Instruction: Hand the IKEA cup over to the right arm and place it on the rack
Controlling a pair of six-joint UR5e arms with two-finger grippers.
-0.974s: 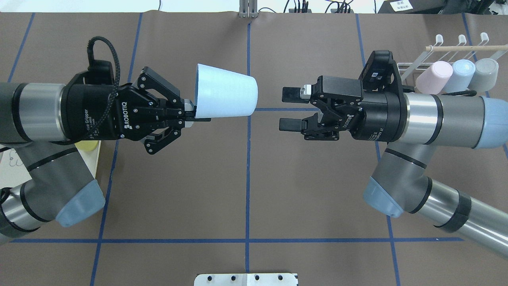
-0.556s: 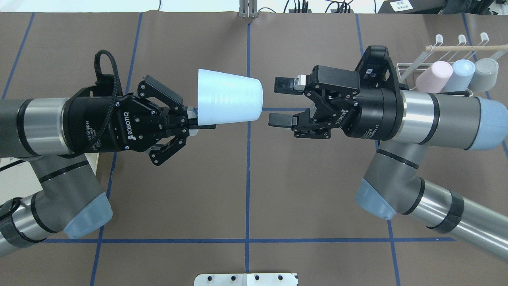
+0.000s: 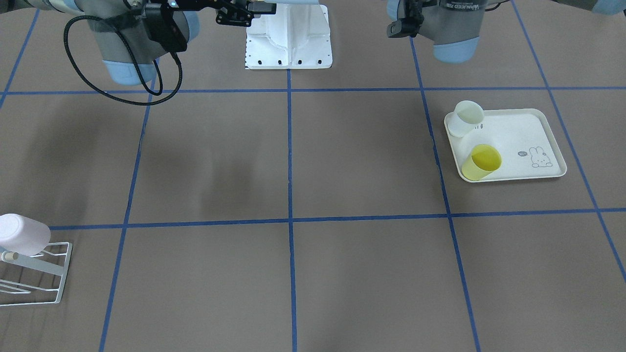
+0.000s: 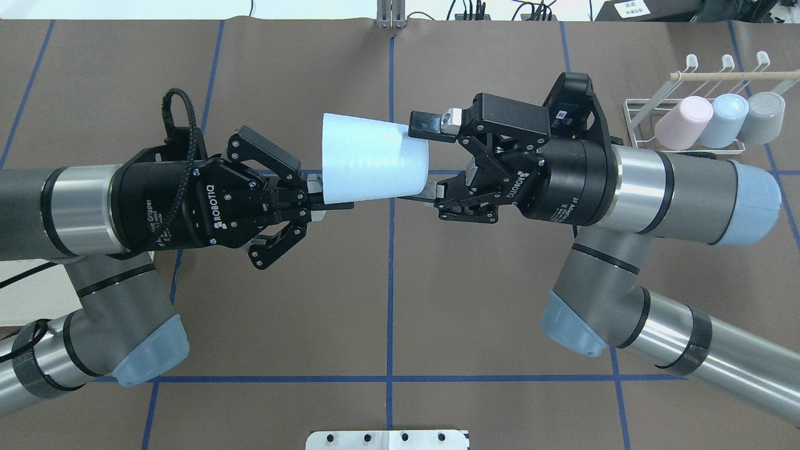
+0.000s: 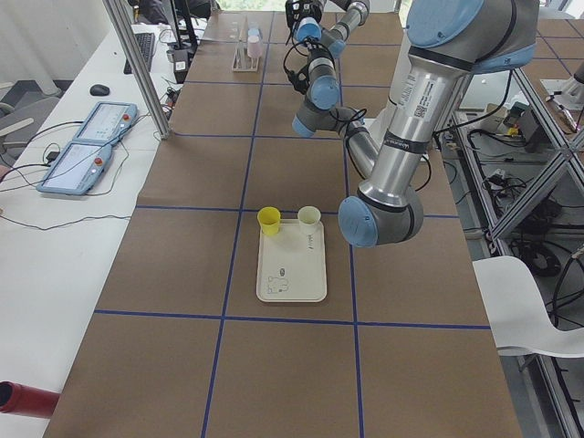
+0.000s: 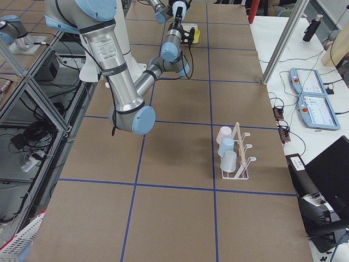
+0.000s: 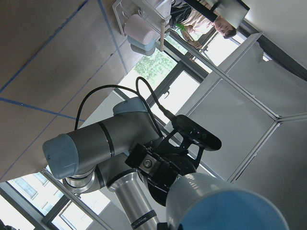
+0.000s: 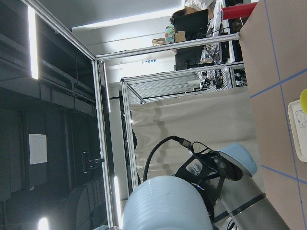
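The pale blue cup hung on its side in mid-air above the middle of the worktop, well left of the rack at the far right. The left gripper had its jaws pinching the cup's rim. The right gripper had its jaws spread, one on either side of the cup's base. On the rack sat three cups: pink, blue, grey.

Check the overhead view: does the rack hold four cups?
No, the rack holds only three: a pink cup, a blue cup and a grey cup.
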